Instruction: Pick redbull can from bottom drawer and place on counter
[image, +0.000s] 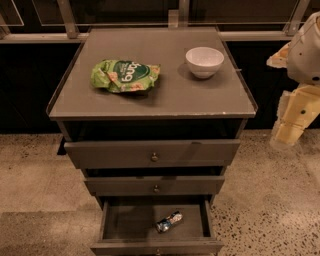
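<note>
1. Can (169, 221) lay on its side in the open bottom drawer (125, 222), right of the drawer's middle and nearer its front, touching nothing else.
2. Its long axis ran on a slant, from lower left to upper right of the frame, neither square to the drawer front nor along it.
3. Gripper (290, 127) hung at the right edge of the frame, level with the counter, outside the cabinet and well apart from the can. It was open.
4. From the gripper the can lay down and to the left in the frame. The reach would likely need to drop, swing in over the drawer, and turn the grip across that slant.
5. Counter (165, 97) carried a bag (125, 75) at left and a bowl (204, 61) at right, with room nearer its front edge for the set-down.
</note>
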